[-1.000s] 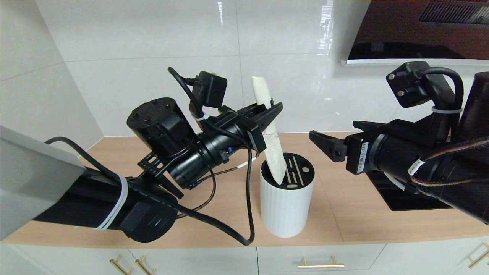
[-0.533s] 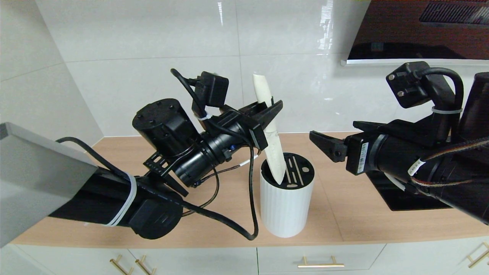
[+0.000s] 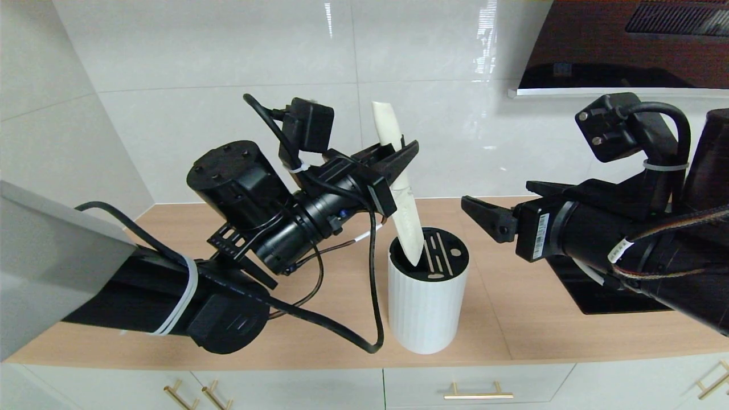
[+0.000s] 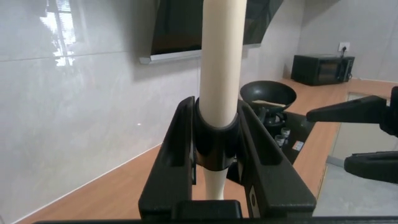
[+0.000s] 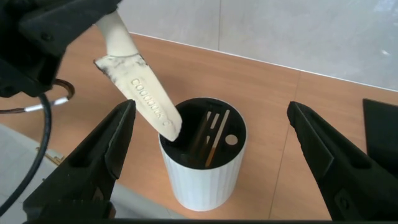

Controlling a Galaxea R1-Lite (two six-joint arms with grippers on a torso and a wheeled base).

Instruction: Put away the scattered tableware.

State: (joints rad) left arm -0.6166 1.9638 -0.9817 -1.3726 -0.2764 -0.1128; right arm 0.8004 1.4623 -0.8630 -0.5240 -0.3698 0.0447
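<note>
Left end effector [image 3: 405,152] is clamped on the handle of the white knife [image 3: 409,225]. The knife is held tilted, tip at the slotted top of the white holder [image 3: 427,307] on the worktop [image 3: 512,324]. Right end effector [image 3: 494,196] is spread wide beside the holder.

Left gripper [image 3: 400,154] tight on the knife [image 3: 409,219] — right gripper [image 5: 211,111] spread wide.

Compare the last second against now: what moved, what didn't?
The left gripper, shut on the white knife, rose slightly. That lifted the blade a little, with its tip still at the slotted top of the knife holder. The holder and the open right gripper stayed where they were.
</note>
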